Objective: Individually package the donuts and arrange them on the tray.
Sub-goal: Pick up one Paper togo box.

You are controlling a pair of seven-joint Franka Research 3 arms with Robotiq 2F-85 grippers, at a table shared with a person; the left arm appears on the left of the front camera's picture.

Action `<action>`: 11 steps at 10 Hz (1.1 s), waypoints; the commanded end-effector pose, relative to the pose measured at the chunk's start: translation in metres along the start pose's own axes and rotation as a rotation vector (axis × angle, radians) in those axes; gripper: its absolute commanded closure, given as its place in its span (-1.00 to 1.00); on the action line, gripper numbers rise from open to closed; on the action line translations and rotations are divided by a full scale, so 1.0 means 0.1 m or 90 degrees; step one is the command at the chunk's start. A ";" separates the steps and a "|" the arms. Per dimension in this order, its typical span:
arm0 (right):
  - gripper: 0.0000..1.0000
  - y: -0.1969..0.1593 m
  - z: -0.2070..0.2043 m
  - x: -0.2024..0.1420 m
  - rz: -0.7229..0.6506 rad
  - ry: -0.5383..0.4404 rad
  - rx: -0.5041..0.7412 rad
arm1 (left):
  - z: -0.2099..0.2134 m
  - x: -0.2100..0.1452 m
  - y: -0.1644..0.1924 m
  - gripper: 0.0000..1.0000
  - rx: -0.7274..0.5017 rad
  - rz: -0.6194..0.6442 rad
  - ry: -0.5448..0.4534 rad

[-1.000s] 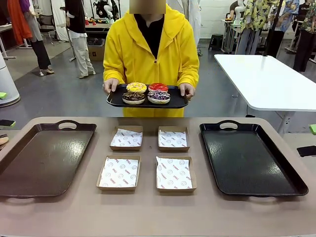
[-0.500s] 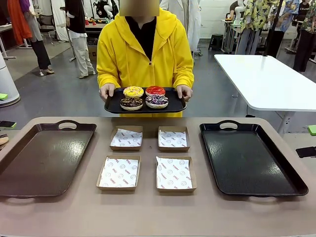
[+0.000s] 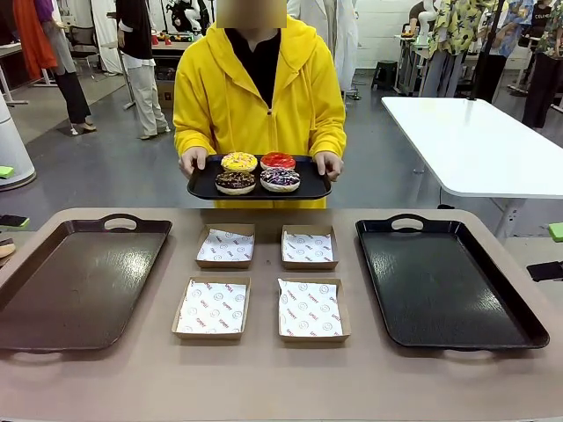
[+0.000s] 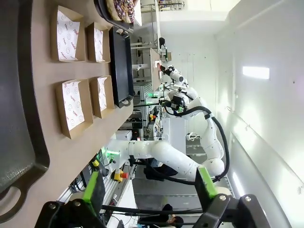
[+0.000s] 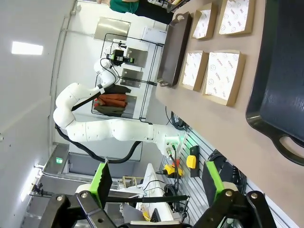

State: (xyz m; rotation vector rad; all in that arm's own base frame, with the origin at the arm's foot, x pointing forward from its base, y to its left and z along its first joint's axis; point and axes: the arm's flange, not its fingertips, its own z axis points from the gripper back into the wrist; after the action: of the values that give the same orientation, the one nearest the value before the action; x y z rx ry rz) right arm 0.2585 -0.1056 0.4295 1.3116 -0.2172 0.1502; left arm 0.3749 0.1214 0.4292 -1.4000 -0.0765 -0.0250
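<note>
Donuts (image 3: 280, 178) (yellow, red, chocolate, purple-sprinkled) on held tray (image 3: 312, 181), left end effector (image 4: 148, 172), right end effector (image 5: 156, 165) both agape, empty

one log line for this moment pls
stage: not started | donuts: four on person's tray | boxes: four, unfilled | left hand: open | right hand: open

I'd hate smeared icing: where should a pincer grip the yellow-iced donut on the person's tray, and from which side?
Probably from above, straddling the ring's left part, through the hole and outside the dough wall. The yellow-iced donut lies flat, icing up, on the held tray; the red-iced donut crowds its right, the chocolate donut its near side.
</note>
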 end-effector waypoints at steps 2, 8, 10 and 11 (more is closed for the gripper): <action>-1.00 0.00 0.02 -0.01 0.007 -0.003 0.010 | 0.01 0.00 -0.02 -1.00 -0.008 -0.006 0.000; -1.00 0.00 0.02 -0.01 0.007 -0.003 0.010 | -0.18 0.28 -0.44 -1.00 0.120 -0.027 -0.006; -1.00 0.00 0.02 -0.01 0.007 -0.003 0.010 | -0.51 0.73 -0.83 -1.00 0.229 -0.069 0.014; -1.00 0.00 0.02 -0.01 0.007 -0.003 0.010 | -0.74 0.94 -0.95 -1.00 0.290 -0.074 0.044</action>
State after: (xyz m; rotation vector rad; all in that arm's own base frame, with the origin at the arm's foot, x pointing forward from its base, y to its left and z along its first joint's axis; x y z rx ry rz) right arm 0.2583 -0.1061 0.4299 1.3119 -0.2183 0.1499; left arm 0.4456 0.0462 0.5181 -1.0555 -0.1584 -0.1348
